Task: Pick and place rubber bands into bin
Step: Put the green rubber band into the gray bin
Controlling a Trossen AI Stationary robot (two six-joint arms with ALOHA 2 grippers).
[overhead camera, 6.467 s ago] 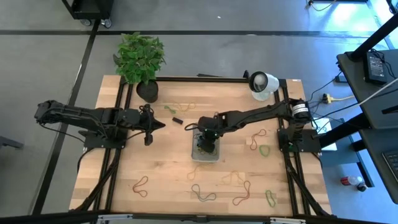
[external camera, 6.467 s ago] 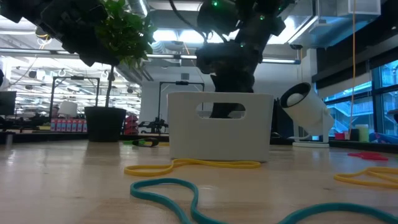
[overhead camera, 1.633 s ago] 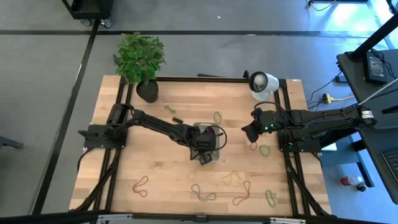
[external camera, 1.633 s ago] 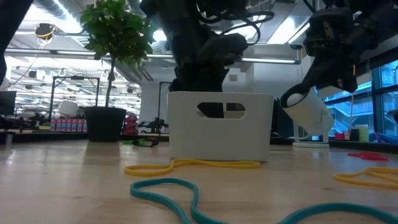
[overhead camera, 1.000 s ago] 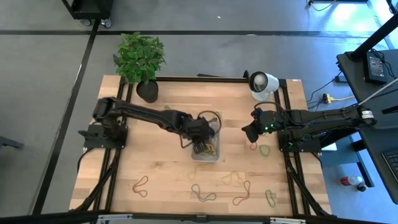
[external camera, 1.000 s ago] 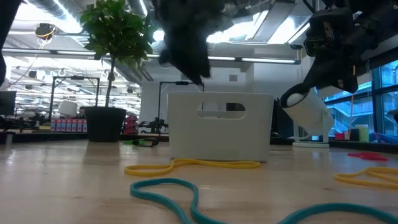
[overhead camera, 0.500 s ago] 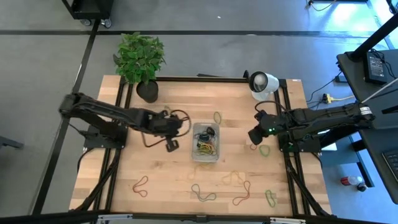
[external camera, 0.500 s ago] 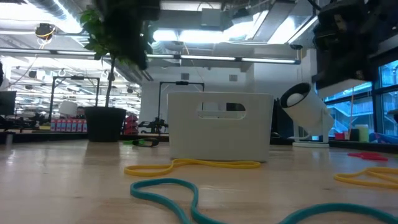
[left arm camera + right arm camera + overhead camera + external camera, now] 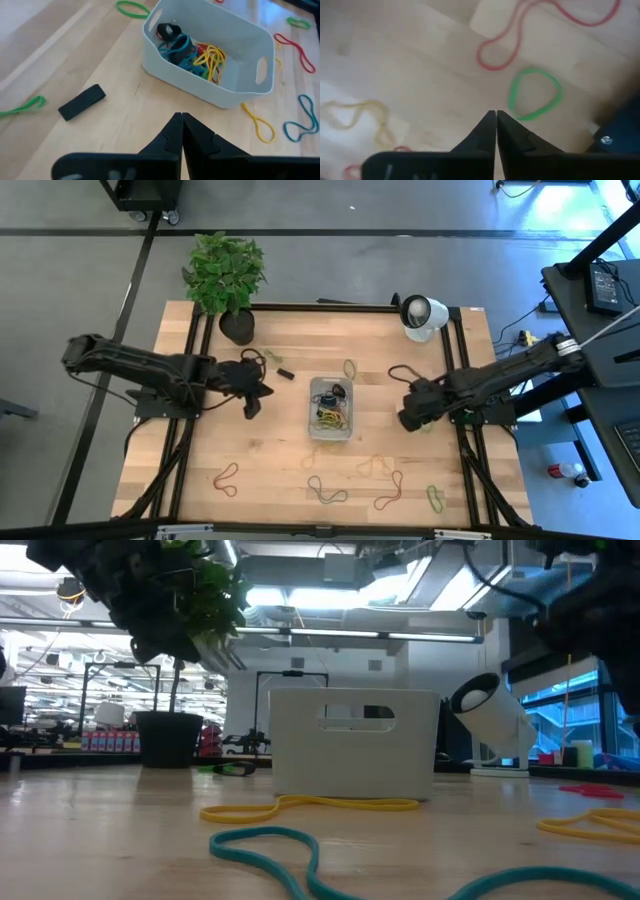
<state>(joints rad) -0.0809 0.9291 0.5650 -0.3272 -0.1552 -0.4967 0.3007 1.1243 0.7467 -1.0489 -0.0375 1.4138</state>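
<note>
Rubber bands are the whole job, and the right tool (image 9: 404, 420) looks to be the one at work: it hangs low over the right part of the surface (image 9: 280, 450), fingers pressed together with nothing between them, above a green band (image 9: 535, 100) and a red band (image 9: 520, 35) lying close together but not touching. To take the green loop cleanly I would spread the fingers first, come straight down with one finger inside the loop and one outside, and close on a single strand, so the red one stays behind. Lift well clear before swinging over to the bin (image 9: 331, 408), since a floppy loop can snag the rim.

The left tool (image 9: 252, 406) waits left of the bin, also pinched shut and empty, near a small black block (image 9: 81, 102).

Counted from the high view: one bin, at mid-surface, already holding a tangle of yellow, red and teal bands (image 9: 197, 52), too knotted to number. Loose on the surface I make out about ten bands, several near the front edge, one behind the bin; the faint yellow ones make that uncertain. One potted plant (image 9: 225, 275), one round white lamp-like object (image 9: 422, 313).
</note>
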